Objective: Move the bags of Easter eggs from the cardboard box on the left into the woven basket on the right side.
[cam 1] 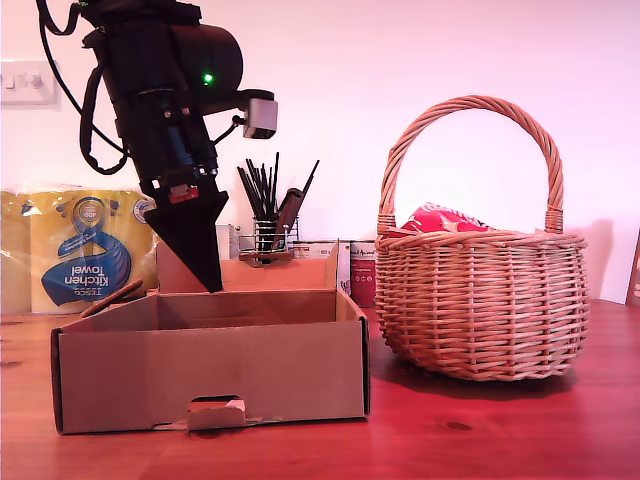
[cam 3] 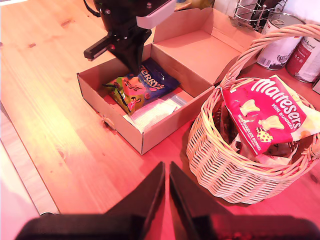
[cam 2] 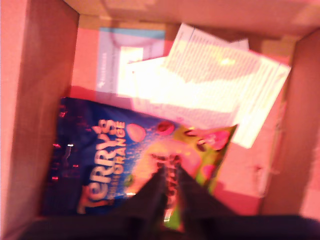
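The cardboard box (cam 1: 210,370) stands at the exterior view's left. My first gripper (cam 1: 213,285) reaches down into it. In the first wrist view its tips (cam 2: 170,182) are shut on nothing above a bag of Easter eggs (cam 2: 210,145), which is part navy and part yellow-green. From the second wrist view I see the same gripper (cam 3: 134,67) over the bag (cam 3: 125,92) in the box (cam 3: 120,125). The woven basket (cam 1: 480,300) at the exterior view's right holds a red bag (cam 3: 265,115). My second gripper (cam 3: 166,185) hovers shut and empty above the table near the basket (cam 3: 220,165).
A white printed sheet (cam 2: 215,90) lies on the box floor beside the bag. Behind the box stand a kitchen towel pack (cam 1: 85,250), a wire pot of black brushes (cam 1: 268,235) and tins (cam 3: 277,50). The box's back flap (cam 3: 200,45) lies folded outward.
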Robot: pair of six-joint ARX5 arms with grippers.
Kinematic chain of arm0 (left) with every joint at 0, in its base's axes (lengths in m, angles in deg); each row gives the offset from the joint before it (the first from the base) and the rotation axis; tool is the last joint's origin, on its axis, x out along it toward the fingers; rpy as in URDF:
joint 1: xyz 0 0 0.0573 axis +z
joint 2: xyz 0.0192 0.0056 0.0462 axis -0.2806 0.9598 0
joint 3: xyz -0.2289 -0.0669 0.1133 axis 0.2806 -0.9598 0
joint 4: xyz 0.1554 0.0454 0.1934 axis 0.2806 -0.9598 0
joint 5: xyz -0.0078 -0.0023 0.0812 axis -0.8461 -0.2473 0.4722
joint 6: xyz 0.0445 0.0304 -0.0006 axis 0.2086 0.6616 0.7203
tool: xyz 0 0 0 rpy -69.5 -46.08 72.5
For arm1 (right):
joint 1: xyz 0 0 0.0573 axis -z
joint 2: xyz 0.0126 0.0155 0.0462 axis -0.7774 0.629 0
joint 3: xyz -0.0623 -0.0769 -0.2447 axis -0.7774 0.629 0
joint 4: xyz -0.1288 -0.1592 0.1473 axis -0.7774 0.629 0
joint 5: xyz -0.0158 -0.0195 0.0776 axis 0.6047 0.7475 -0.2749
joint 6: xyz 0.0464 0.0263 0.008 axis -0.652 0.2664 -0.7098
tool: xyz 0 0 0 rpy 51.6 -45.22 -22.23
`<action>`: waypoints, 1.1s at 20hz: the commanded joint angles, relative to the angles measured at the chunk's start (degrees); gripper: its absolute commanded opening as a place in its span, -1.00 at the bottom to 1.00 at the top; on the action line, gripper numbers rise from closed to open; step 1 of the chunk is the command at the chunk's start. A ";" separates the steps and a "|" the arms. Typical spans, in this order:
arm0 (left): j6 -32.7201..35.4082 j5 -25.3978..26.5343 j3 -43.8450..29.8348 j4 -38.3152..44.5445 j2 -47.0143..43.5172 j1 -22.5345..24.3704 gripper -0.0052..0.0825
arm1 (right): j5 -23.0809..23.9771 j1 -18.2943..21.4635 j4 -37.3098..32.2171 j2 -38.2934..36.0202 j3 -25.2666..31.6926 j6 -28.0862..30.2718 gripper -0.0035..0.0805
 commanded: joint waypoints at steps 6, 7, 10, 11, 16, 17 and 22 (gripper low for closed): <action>2.62 -5.27 -0.24 -1.79 0.90 1.07 0.85 | -0.02 -0.28 -0.22 -0.22 0.31 0.15 -0.95; 4.11 -5.07 -0.33 -1.49 1.14 1.20 0.92 | -0.02 -0.28 -0.22 -0.22 0.31 0.15 -0.95; 8.41 -4.76 -0.33 -0.37 3.34 2.78 0.92 | -0.02 -0.28 -0.22 -0.22 0.31 0.15 -0.95; 8.87 -3.87 -0.33 -0.55 4.48 3.28 0.92 | -0.02 -0.28 -0.22 -0.22 0.31 0.15 -0.95; 15.04 -0.04 -0.33 1.03 9.68 3.39 0.92 | 0.02 -0.28 -0.17 -0.22 0.31 0.15 -0.95; 14.99 0.98 -0.33 2.32 10.14 3.21 0.92 | 0.02 -0.28 -0.17 -0.22 0.31 0.17 -0.95; 14.99 1.29 -0.35 5.07 12.35 3.17 0.92 | 0.02 -0.28 -0.22 -0.22 0.31 0.42 -0.95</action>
